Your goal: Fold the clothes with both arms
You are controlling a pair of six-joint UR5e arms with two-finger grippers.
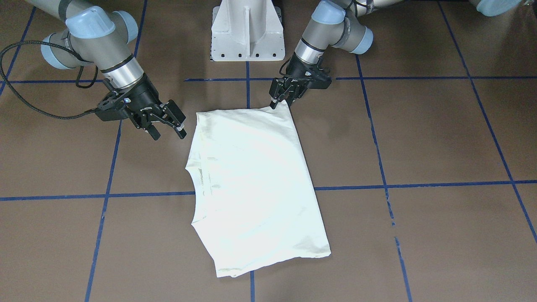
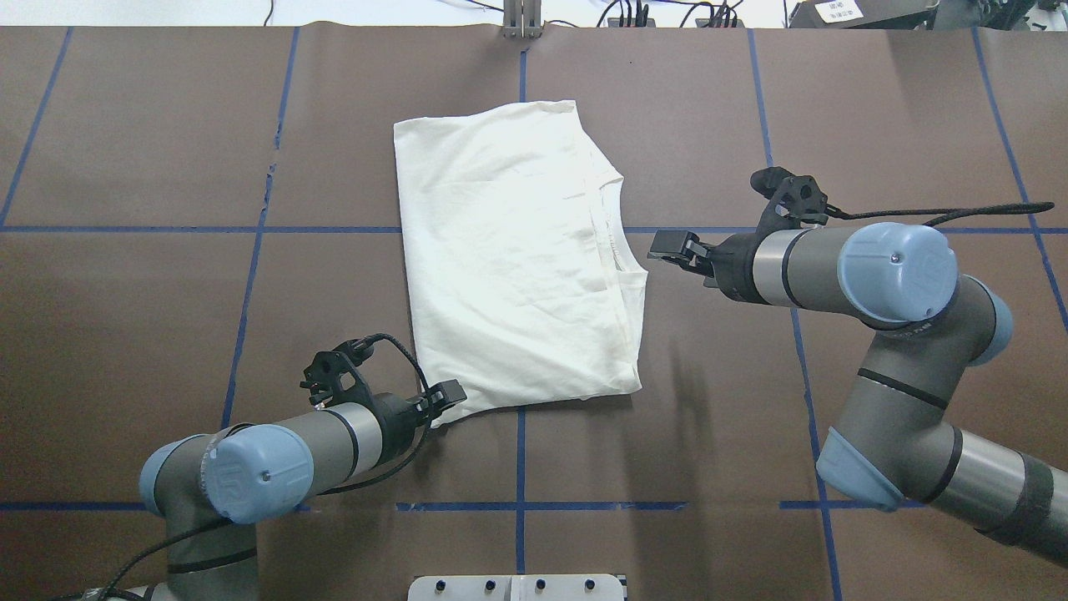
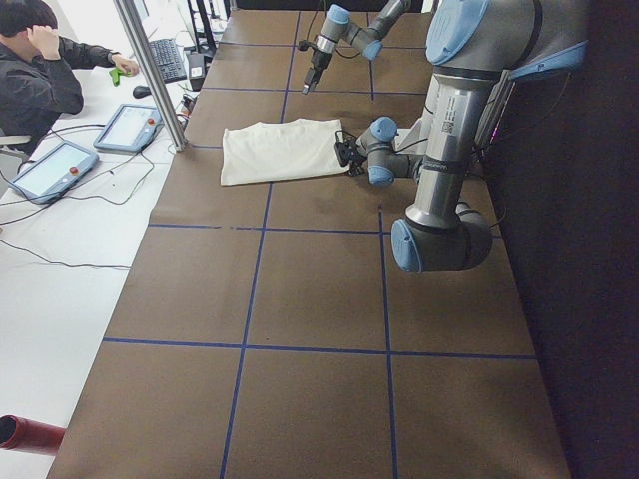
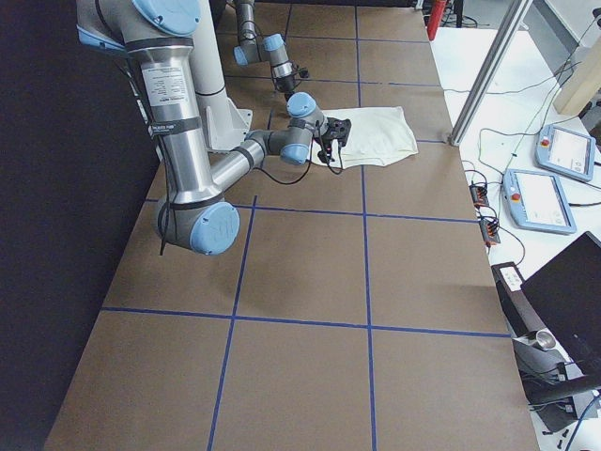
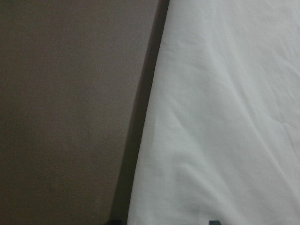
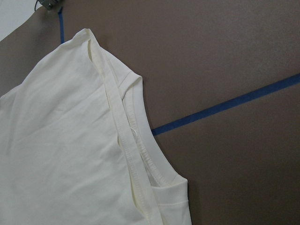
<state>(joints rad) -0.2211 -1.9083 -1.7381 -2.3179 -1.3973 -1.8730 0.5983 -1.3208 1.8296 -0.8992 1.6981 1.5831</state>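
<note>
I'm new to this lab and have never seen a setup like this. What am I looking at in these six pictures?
All six pictures show one moment, each from a different camera. The machine is two robot arms at a brown table marked with blue tape. Each arm ends in a two-finger gripper. One camera looks down from behind the robot and one faces it. Two stand at the table's ends, and one rides on each wrist.

On the table lies a cream-white shirt, already folded, with its collar toward the robot's right. The left gripper is down at the shirt's near corner, but I cannot tell whether it pinches the cloth. The right gripper is open and empty, beside the collar. A person sits at a side desk.
</note>
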